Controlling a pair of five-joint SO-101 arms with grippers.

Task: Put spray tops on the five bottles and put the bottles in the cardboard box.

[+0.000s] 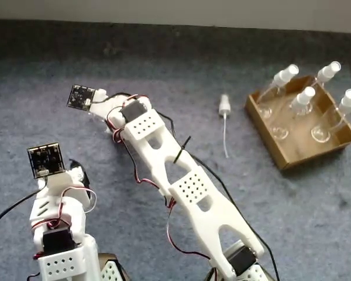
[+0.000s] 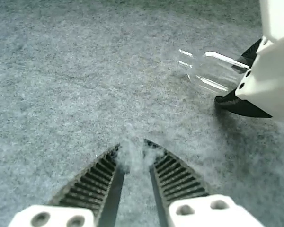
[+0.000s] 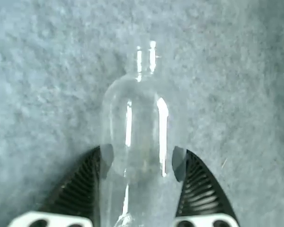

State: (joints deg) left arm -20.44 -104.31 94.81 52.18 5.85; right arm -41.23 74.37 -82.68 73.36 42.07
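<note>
the left gripper (image 2: 132, 147) sits low over the bench (image 1: 164, 64) at the near left. Its jaws are narrow, almost together, and hold nothing. just right of it and farther away, the right gripper (image 3: 142, 160) is closed around the body of a clear, uncapped bottle (image 3: 142, 109). the bottle lies on its side with the neck pointing away from the gripper. i cannot tell whether it rests on the bench or hangs just above it. the last spray top (image 1: 224, 106) lies loose well to the right, with its thin tube trailing toward the near side. farther right stands the cardboard box (image 1: 319, 154), with four capped bottles (image 1: 285, 78) upright inside.

the likely trouble is the smooth, round bottle, which could slip or roll in the jaws when it is tipped upright. the tube is long and thin and the neck is narrow, so a slightly skewed approach could bend the tube or knock it against the rim. the left gripper would have to open wider before it could take the top. the box is crowded, so lowering a fifth bottle could topple one beside it.

the bench is covered in grey, fuzzy carpet, which may snag the tube. a dark band and a pale wall strip (image 1: 175, 9) run along the far edge.
</note>
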